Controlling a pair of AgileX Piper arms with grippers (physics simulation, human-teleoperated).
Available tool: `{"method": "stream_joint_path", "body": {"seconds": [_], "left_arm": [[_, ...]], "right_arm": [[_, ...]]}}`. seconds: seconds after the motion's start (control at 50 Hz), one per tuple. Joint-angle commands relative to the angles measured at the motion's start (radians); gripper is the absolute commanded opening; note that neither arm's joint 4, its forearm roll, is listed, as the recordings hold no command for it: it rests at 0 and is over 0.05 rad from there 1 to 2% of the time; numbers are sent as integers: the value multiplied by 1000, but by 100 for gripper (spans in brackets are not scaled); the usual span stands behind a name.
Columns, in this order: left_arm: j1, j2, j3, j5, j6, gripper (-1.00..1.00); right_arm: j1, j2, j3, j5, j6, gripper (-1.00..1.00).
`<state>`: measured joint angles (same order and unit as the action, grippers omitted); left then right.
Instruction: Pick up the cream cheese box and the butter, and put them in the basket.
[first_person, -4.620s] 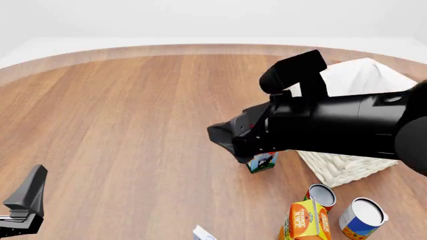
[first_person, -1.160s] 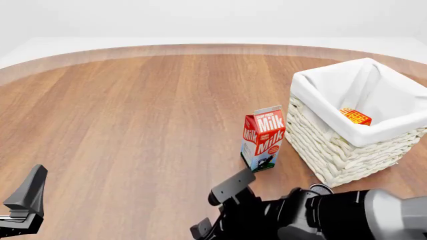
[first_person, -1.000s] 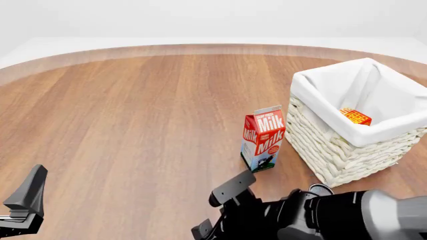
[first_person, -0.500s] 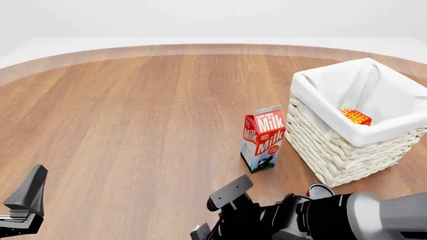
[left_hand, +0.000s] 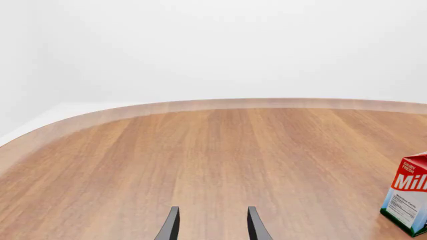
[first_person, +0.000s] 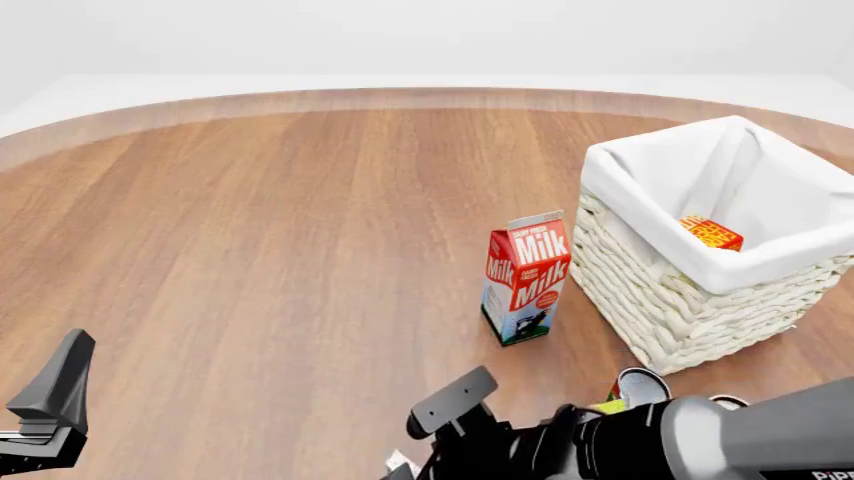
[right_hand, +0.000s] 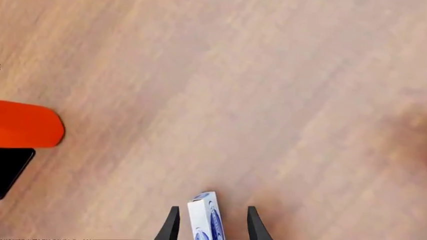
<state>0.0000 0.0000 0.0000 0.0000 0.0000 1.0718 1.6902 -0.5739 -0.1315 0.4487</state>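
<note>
With the butter (first_person: 711, 233) already lying in the basket (first_person: 667, 320), the right gripper (right_hand: 211, 225) is being lowered further, its parted jaws straddling but not yet clenching the cream cheese box (right_hand: 204, 216), while the left gripper (left_hand: 210, 225) is being kept released and idle.

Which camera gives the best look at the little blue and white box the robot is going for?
The right wrist view: the cream cheese box stands edge-on between the fingers of the right hand. The front view shows only a sliver beside the arm. The left wrist view misses it entirely.
</note>
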Motion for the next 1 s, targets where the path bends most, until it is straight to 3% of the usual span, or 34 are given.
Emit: {"method": "stream_joint_path", "body": {"seconds": [0.02,0.34,0.36,0.66,1.0], "left_arm": [[0,0,0,0,0,100],[0,0,0,0,0,100],[0,0,0,0,0,100],[0,0,0,0,0,100],[0,0,0,0,0,100]], "right_arm": [[6,30,3,-25,18,100],[12,41,6,-45,27,100],[8,36,5,-41,24,-100],[-2,-3,1,-15,9,-100],[-13,-105,-48,92,-42,-100]]}}
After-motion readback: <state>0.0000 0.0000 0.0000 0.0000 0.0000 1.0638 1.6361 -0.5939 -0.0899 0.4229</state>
